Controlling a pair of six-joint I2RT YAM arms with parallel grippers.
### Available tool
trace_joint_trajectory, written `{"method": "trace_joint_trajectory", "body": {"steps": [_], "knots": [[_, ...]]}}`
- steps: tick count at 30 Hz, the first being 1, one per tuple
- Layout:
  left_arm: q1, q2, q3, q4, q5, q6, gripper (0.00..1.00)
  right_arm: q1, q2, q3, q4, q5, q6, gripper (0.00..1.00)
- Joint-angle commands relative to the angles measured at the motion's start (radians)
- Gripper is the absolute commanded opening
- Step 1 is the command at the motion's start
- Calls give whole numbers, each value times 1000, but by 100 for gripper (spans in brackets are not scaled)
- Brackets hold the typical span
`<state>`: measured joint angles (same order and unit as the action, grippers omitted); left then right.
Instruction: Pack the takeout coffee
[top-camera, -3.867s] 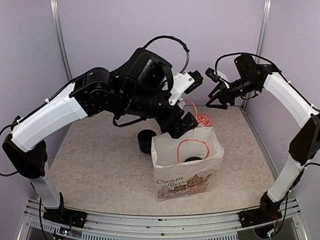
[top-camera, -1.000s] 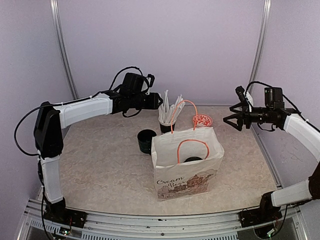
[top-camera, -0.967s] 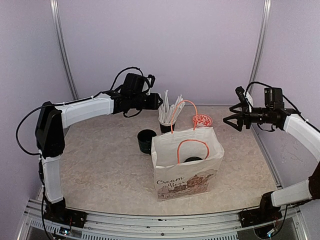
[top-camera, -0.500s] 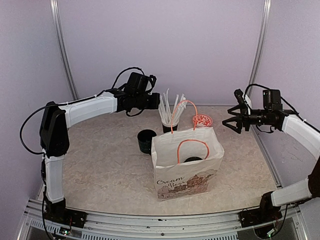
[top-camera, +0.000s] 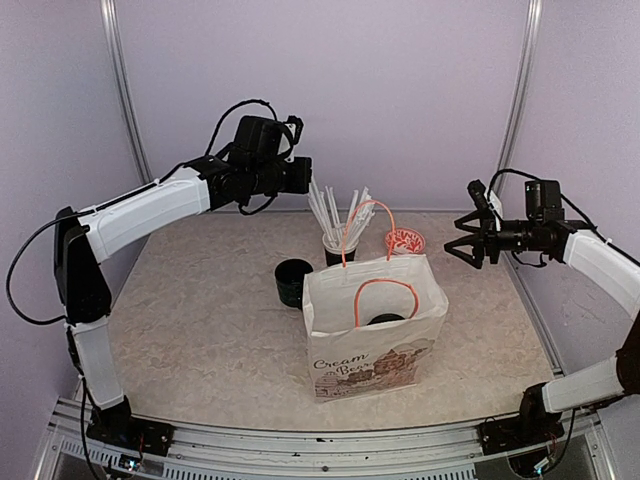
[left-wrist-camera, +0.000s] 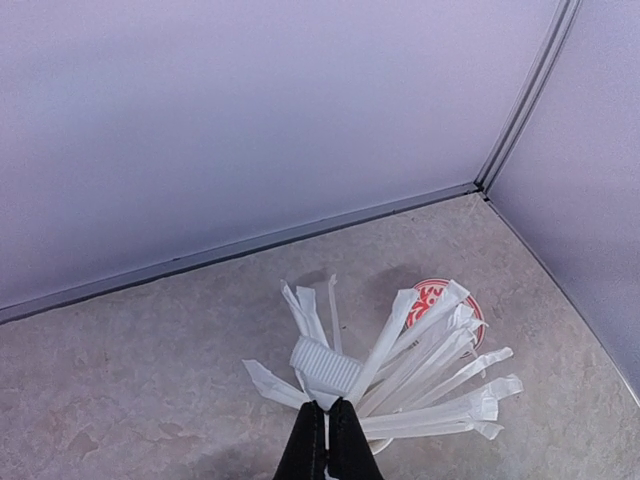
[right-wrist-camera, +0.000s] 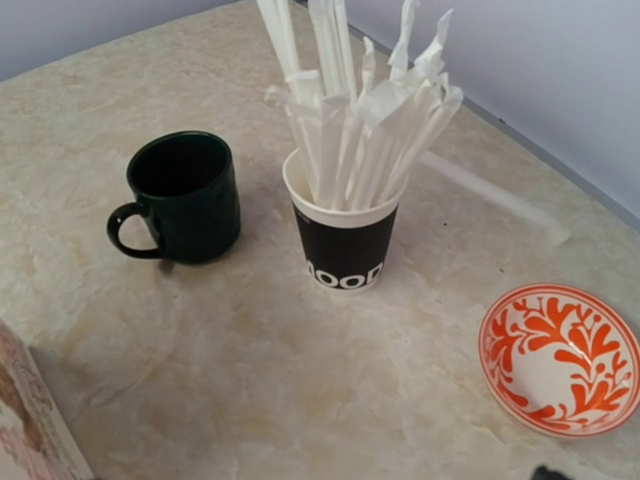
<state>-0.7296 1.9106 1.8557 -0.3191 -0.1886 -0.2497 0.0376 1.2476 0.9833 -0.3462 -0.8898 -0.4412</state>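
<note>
Top external, surface: a beige marbled table (top-camera: 190, 330) with a metal rail along its near edge.
Room: pale lilac walls (top-camera: 400, 90) on three sides, with slim metal posts in the far corners.
Task thing: the takeout coffee (top-camera: 386, 320) shows only as a round black lid deep inside the open paper bag (top-camera: 375, 355). The bag stands upright at mid-table. Its wall hides the cup below the lid, so no lettering can be read.
Left arm: the left gripper (top-camera: 302, 176) hangs above the black cup of straws (top-camera: 338, 250) with its jaws closed. In the left wrist view the two fingers (left-wrist-camera: 310, 445) press together right at the straw tops. Whether one straw is pinched between them is not clear.
Right arm: the right gripper (top-camera: 456, 236) is in the air to the right of the bag, jaws spread wide with nothing between them.
Cut off: the right wrist view shows only a dark speck of its own fingers at the bottom edge, and just a corner of the bag.
Right wrist view only: the handle and hollow of the dark mug (right-wrist-camera: 185, 200), the lettering on the black cup, a loose straw (right-wrist-camera: 495, 198) lying flat behind it, and the whole orange-patterned dish (right-wrist-camera: 560, 360).
Top external only: both arms, the bag's orange handles and its printed front.
</note>
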Motion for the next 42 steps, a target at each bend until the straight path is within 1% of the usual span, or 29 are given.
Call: {"method": "trace_joint_trajectory", "body": {"steps": [1,11,13,15,16,17,19,23,25,26,28,29,30,32,37,39,42], "knots": [[-20,6,-38,50,-55,53,0,-4,-9,-13,0,-18,-17,90],[-24,58,-45,85,-14,70,2,-3,-2,-13,-3,-21,-23,90],[-24,63,-44,85,-1,69,8,-3,-1,-13,-2,-23,-24,90],[-24,66,-43,79,4,62,19,-4,1,-11,-2,-23,-24,90],[-24,68,-43,75,8,63,22,-2,1,-12,-3,-22,-24,90],[-24,69,-41,70,10,62,23,-3,2,-11,-3,-21,-25,90],[-24,65,-46,68,16,65,16,-4,4,-11,-3,-21,-25,90],[-24,42,-66,84,30,64,6,-3,7,-10,-4,-26,-25,90],[-24,37,-66,81,34,61,6,-3,8,-11,-4,-26,-25,90],[-24,34,-66,77,36,55,11,-3,9,-11,-4,-26,-27,90],[-26,26,-70,68,49,50,28,-3,7,-11,-5,-24,-27,90],[-30,22,-78,66,46,50,33,-3,7,-12,-5,-23,-28,90],[-36,5,-97,70,44,54,36,-4,7,-11,-5,-23,-28,90],[-42,-33,-150,92,69,63,40,-3,7,-10,-10,-24,-31,90],[-46,-131,-242,78,122,66,44,-1,20,-4,-20,-41,-40,90],[-54,-147,-261,70,141,86,47,0,26,0,-24,-44,-42,90],[-64,-132,-252,42,130,109,50,1,33,2,-27,-44,-45,90]]}}
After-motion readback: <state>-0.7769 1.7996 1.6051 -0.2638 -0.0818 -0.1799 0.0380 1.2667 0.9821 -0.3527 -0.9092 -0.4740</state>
